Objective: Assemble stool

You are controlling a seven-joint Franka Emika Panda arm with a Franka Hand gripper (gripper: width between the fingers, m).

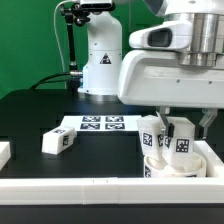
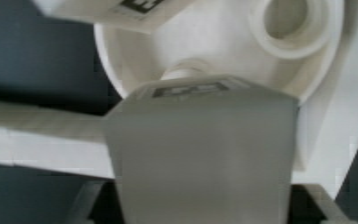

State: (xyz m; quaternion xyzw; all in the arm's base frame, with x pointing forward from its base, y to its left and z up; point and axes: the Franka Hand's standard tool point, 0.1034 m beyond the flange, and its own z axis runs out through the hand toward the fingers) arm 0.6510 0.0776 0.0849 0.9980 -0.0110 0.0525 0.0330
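The round white seat (image 1: 172,168) lies at the exterior view's right, against the border rails. One tagged leg (image 1: 150,136) stands upright on it. My gripper (image 1: 174,128) is shut on a second leg (image 1: 183,143) and holds it upright over the seat, beside the first. In the wrist view the held leg (image 2: 202,140) fills the middle between my fingers (image 2: 98,203). Its far end sits at the seat (image 2: 194,45), near an open socket (image 2: 293,25). The standing leg (image 2: 123,10) shows at the edge. A third leg (image 1: 57,141) lies loose on the table.
The marker board (image 1: 103,124) lies flat mid-table behind the loose leg. White border rails run along the front (image 1: 80,188) and right (image 1: 214,160) and show in the wrist view (image 2: 34,125). A white block (image 1: 3,153) sits at the left edge. The robot base (image 1: 100,55) stands behind.
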